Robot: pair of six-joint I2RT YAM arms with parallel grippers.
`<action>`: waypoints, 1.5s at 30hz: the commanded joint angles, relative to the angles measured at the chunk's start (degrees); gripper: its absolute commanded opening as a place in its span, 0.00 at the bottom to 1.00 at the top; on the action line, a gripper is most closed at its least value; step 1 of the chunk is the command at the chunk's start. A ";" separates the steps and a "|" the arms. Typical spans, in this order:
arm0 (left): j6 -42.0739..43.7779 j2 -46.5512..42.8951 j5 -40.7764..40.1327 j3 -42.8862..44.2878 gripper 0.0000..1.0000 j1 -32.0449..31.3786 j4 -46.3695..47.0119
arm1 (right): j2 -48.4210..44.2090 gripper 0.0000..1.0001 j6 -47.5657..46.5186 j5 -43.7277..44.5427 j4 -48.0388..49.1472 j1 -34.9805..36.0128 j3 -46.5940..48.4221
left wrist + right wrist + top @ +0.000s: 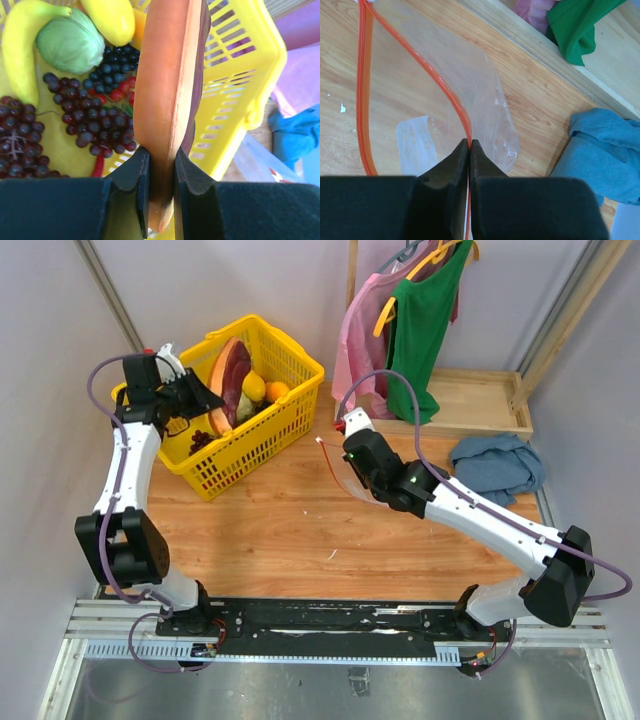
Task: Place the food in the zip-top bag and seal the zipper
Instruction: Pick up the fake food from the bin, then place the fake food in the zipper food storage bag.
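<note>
Top external view: a wooden table [280, 530] carries everything. At its back left stands a yellow basket [250, 440] full of toy food. Behind the table on the right hang a green garment [425, 320] and a pink one [360, 340] over a pale wooden tray [480, 400], and a crumpled blue cloth [497, 465] lies at the right edge.

The clear bag [345, 475] is near the middle of the table, well apart from the basket on its left. The right hand [358, 455] holds it by the rim. In the right wrist view, that hand [469, 145] is pressed together on one side of the red-orange zipper [362, 100]. The two zipper sides bow apart, so the mouth gapes. A white label [415, 145] shows through the plastic, and no food is inside.

The left hand [190, 400] is over the basket. In the left wrist view, it [159, 155] pinches the lower end of a long orange-brown piece [165, 90], which it holds up over the basket.

Below that piece, in the basket, lie a dark purple grape bunch [95, 120], a green cabbage [70, 45], a banana [20, 45], a short yellow piece [110, 20], a cluster of blue-black berries [112, 70] and a thin red chili [98, 165], partly under the grapes.
</note>
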 commanded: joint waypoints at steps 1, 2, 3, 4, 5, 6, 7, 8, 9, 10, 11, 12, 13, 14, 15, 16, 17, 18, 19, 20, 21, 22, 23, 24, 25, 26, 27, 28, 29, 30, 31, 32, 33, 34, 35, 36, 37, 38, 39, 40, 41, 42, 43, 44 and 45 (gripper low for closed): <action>-8.90 -7.22 0.79 -2.88 0.00 -0.19 4.25 | -0.79 0.04 1.38 3.25 -1.17 0.00 2.70; -9.99 -8.81 0.59 -3.33 0.00 -0.21 4.76 | -0.76 0.03 1.58 3.46 -1.20 -0.02 2.93; -11.04 -10.44 0.05 -3.62 0.00 -0.24 5.27 | -0.77 0.02 1.78 3.63 -1.17 -0.02 2.98; -12.15 -11.94 -0.28 -4.12 0.00 -0.29 5.58 | -0.73 0.01 2.05 3.75 -1.17 -0.01 3.12; -13.37 -13.58 -0.33 -4.59 0.00 -0.38 6.40 | -0.75 0.01 2.34 3.83 -1.21 -0.01 3.24; -14.50 -15.11 -0.48 -5.08 0.00 -0.53 6.90 | -0.78 0.01 2.68 4.03 -1.17 -0.02 3.29; -15.55 -16.58 -0.68 -5.54 0.00 -0.84 7.08 | -0.80 0.01 2.96 4.24 -1.13 -0.02 3.19; -16.16 -17.80 -0.54 -5.74 0.00 -1.23 7.12 | -0.79 0.01 3.22 4.40 -0.93 -0.02 3.29; -16.60 -18.68 -0.44 -5.73 0.00 -1.73 6.63 | -0.76 0.01 3.49 4.61 -0.86 -0.02 3.36; -17.12 -19.52 -0.44 -5.87 0.00 -2.45 6.10 | -0.74 0.01 3.69 4.75 -0.57 -0.02 3.32; -17.43 -20.47 -0.13 -6.08 0.00 -3.24 5.42 | -0.79 0.01 3.89 4.91 -0.29 -0.02 3.29; -17.70 -20.94 0.45 -6.44 0.00 -4.16 4.80 | -0.76 0.01 4.06 5.37 -0.11 -0.02 3.20; -18.07 -21.96 0.78 -7.01 0.00 -5.32 4.24 | -0.78 0.01 4.24 6.06 0.05 -0.02 3.12; -18.58 -22.74 1.14 -7.87 0.00 -6.79 4.00 | -0.92 0.01 4.46 6.92 0.21 -0.02 3.03; -19.39 -23.59 1.54 -8.77 0.00 -8.54 3.96 | -1.04 0.01 4.66 7.66 0.60 -0.02 2.73; -19.60 -24.23 1.92 -9.76 0.00 -10.40 3.80 | -1.30 0.01 4.75 8.12 1.20 -0.02 2.31; -19.63 -24.68 1.86 -10.41 0.00 -12.36 3.10 | -1.52 0.01 4.99 8.31 1.59 0.02 1.96; -19.59 -25.17 1.30 -10.96 0.00 -14.04 2.02 | -1.83 0.01 5.31 8.34 2.06 0.03 1.76; -19.55 -25.66 0.77 -11.56 0.00 -15.69 1.28 | -2.05 0.01 5.48 8.28 2.53 -0.02 1.43; -19.70 -26.17 0.47 -12.30 0.00 -17.08 0.73 | -2.30 0.01 5.53 8.15 2.99 -0.02 1.09; -20.18 -26.82 0.38 -13.66 0.00 -18.25 0.43 | -2.49 0.01 5.66 8.07 3.33 -0.01 0.92; -20.72 -27.46 0.57 -14.89 0.00 -19.36 0.43 | -2.61 0.01 5.68 8.08 3.64 -0.02 0.70; -21.18 -28.04 0.76 -15.76 0.00 -20.46 0.28 | -2.83 0.01 5.73 8.21 3.85 0.02 0.45; -21.40 -28.54 0.84 -16.37 0.00 -21.49 -0.20 | -2.97 0.01 5.77 8.48 4.19 -0.02 0.19; -21.47 -28.93 0.95 -16.82 0.00 -22.44 -0.78 | -3.03 0.01 5.70 8.61 4.51 -0.01 0.05; -21.71 -29.44 1.05 -17.26 0.00 -23.01 -1.35 | -3.08 0.01 5.69 8.71 4.77 -0.02 -0.02; -22.00 -29.95 1.19 -17.87 0.00 -23.54 -1.61 | -3.01 0.01 5.67 8.80 4.94 -0.01 -0.15; -22.46 -30.49 1.49 -18.45 0.00 -24.04 -1.79 | -2.89 0.01 5.68 8.78 5.21 -0.02 -0.15; -22.96 -30.94 1.82 -18.98 0.00 -24.52 -1.96 | -2.86 0.01 5.69 8.78 5.67 -0.02 -0.31; -23.55 -31.21 2.83 -19.54 0.00 -25.10 -1.93 | -2.76 0.01 5.69 8.70 6.13 -0.02 -0.45; -24.11 -31.42 3.50 -19.90 0.00 -25.79 -1.93 | -2.57 0.01 5.68 8.68 6.45 -0.02 -0.44; -24.57 -31.44 3.87 -20.29 0.00 -26.65 -2.12 | -2.51 0.01 5.69 8.72 6.55 -0.02 -0.45; -25.15 -31.39 4.22 -20.44 0.00 -27.52 -2.45 | -2.48 0.01 5.69 8.70 6.83 -0.02 -0.56; -25.38 -31.29 4.54 -20.53 0.00 -28.35 -2.79 | -2.46 0.01 5.61 8.63 7.26 -0.02 -0.74; -25.57 -31.20 4.91 -20.58 0.00 -29.05 -3.26 | -2.53 0.01 5.53 8.56 7.86 0.00 -1.15; -25.65 -31.10 5.26 -20.51 0.00 -29.60 -4.07 | -2.62 0.01 5.51 8.53 8.27 -0.02 -1.38; -25.74 -31.20 5.48 -20.45 0.00 -29.97 -4.84 | -2.60 0.01 5.58 8.56 8.53 -0.02 -1.59; -25.84 -31.36 5.54 -20.38 0.00 -30.30 -5.83 | -2.63 0.01 5.55 8.63 8.65 -0.02 -1.65; -25.85 -31.66 5.43 -20.46 0.00 -30.52 -6.74 | -2.64 0.01 5.59 8.74 8.89 -0.02 -1.92; -25.96 -32.00 5.13 -20.66 0.00 -30.69 -7.63 | -2.56 0.01 5.57 8.83 9.19 -0.02 -2.13; -26.14 -32.38 4.85 -21.02 0.00 -30.79 -8.52 | -2.56 0.01 5.53 8.85 9.56 -0.02 -2.35; -26.44 -32.67 4.82 -21.53 0.00 -30.84 -9.08 | -2.54 0.01 5.51 8.87 9.82 -0.02 -2.49; -26.79 -32.93 5.10 -22.27 0.00 -31.12 -9.30 | -2.47 0.01 5.51 8.86 10.08 -0.02 -2.59; -27.20 -33.03 5.56 -23.09 0.01 -31.55 -9.16 | -2.38 0.01 5.47 8.73 10.36 -0.02 -2.76; -27.36 -32.91 5.93 -23.74 0.00 -32.15 -9.48 | -2.24 0.01 5.51 8.62 10.57 -0.02 -2.90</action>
